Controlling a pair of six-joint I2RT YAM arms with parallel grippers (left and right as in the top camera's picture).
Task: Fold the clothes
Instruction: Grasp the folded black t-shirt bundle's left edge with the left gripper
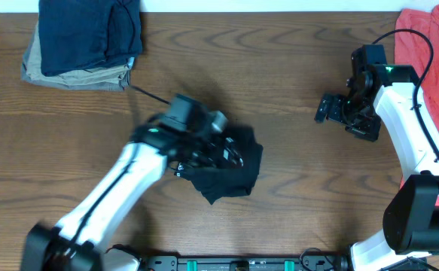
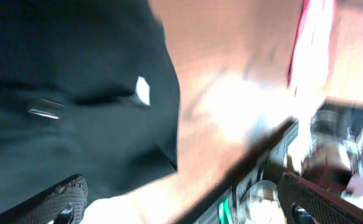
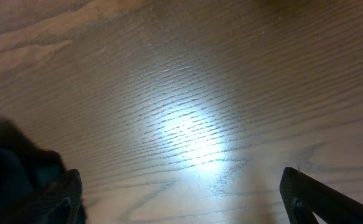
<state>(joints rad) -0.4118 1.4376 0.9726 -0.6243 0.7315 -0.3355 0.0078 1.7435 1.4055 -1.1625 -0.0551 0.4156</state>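
The clothes in play are a black T-shirt (image 1: 230, 172) lying bunched on the wooden table (image 1: 302, 173) at centre. My left gripper (image 1: 221, 153) is over its upper left part, blurred by motion. In the left wrist view the shirt (image 2: 75, 93) fills the left side and shows a small white logo (image 2: 142, 90). My left gripper (image 2: 184, 208) is open there, its fingers (image 2: 66, 199) wide apart with no fabric between them. My right gripper (image 1: 324, 111) stands open at the right, apart from the shirt. The right wrist view shows only bare wood between the pads of that gripper (image 3: 181, 205).
A folded stack of dark blue and beige garments (image 1: 83, 41) lies at the back left corner. A red garment (image 1: 434, 53) lies heaped at the back right, behind the right arm. The table's front edge with dark hardware (image 1: 242, 263) runs along the bottom.
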